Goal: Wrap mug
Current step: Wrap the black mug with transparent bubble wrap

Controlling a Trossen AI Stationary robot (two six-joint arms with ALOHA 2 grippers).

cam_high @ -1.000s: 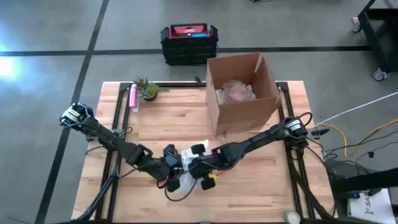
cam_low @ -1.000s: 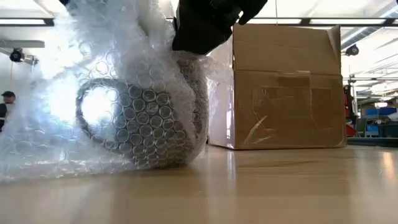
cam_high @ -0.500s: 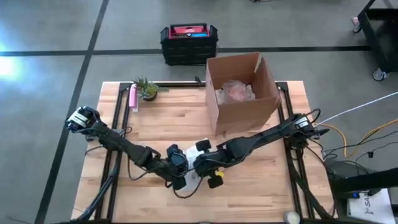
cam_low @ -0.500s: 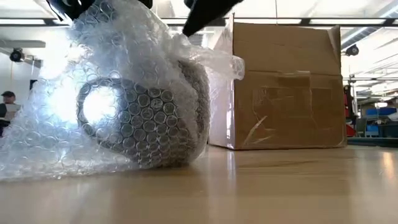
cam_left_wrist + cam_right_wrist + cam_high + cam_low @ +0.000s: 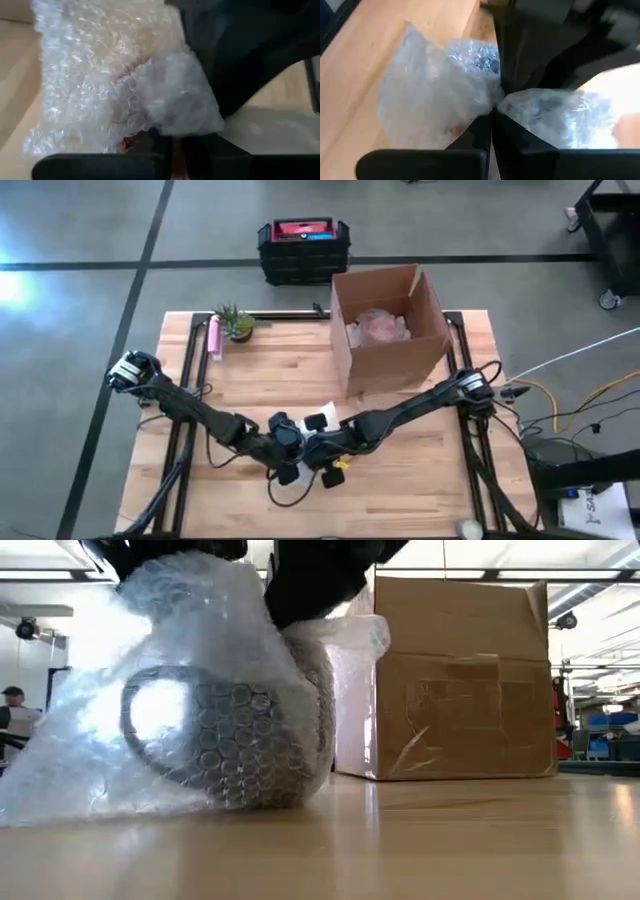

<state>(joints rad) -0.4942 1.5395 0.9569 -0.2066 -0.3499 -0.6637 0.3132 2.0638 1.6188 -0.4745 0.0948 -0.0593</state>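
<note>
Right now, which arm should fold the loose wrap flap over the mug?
Probably left. The right gripper is shut on the bubble wrap above the mug, pinning it; the left gripper sits beside it.

Clear glossy bubble wrap (image 5: 200,690), dark mug (image 5: 300,740) inside, matt cardboard box (image 5: 465,680), smooth wooden table (image 5: 400,840)

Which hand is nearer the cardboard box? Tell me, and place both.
Right. The right hand sits at the wrapped mug, on the side toward the cardboard box. The left hand meets it from the far side, farther from the box.
</note>
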